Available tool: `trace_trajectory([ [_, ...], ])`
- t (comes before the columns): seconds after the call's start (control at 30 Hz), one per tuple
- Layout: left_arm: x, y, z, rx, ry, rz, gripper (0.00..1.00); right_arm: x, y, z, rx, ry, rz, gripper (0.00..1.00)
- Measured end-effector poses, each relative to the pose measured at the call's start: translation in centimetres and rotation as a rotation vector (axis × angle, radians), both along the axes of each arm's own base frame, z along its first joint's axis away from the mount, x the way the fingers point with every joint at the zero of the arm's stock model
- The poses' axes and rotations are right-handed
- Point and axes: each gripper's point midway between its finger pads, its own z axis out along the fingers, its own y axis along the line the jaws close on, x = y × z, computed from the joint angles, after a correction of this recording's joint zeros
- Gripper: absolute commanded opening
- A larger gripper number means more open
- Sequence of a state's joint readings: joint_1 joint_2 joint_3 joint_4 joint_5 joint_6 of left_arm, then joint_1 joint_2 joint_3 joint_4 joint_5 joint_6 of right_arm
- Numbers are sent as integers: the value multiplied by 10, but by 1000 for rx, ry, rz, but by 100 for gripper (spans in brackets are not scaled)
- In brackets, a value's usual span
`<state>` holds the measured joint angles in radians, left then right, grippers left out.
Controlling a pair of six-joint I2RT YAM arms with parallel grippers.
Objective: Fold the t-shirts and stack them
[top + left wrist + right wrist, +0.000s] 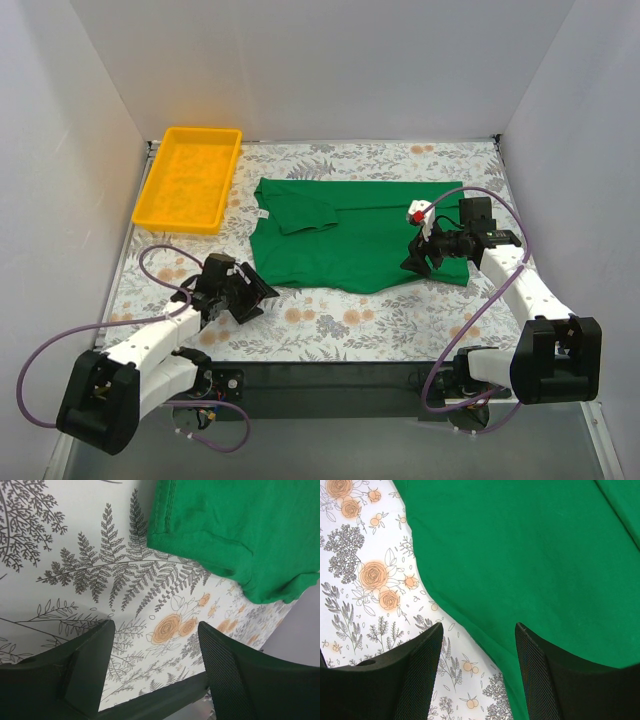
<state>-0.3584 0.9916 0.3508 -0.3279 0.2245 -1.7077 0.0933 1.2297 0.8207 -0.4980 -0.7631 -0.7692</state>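
A bright green t-shirt point(365, 235) lies flat across the middle of the floral table, with one sleeve folded in and a small white label point(263, 213) at its left edge. My left gripper point(258, 300) is open and low over bare tablecloth, just off the shirt's near left corner. In the left wrist view the shirt point(230, 525) fills the upper right, apart from the open gripper point(157, 645). My right gripper point(416, 266) hovers open at the shirt's near right edge. In the right wrist view the hem of the shirt point(530, 555) runs between the spread fingers of the gripper point(479, 640).
An empty yellow plastic tray point(190, 180) stands at the back left corner. White walls close in the table on the left, the back and the right. The table's dark front edge point(165, 695) shows just past my left fingers.
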Motion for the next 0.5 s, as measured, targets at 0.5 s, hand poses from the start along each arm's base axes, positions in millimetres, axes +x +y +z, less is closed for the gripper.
trace_trajectory([
  [0.5,55,-6,-8,63,-7,72,34,0,0,0,3,0,0,66],
])
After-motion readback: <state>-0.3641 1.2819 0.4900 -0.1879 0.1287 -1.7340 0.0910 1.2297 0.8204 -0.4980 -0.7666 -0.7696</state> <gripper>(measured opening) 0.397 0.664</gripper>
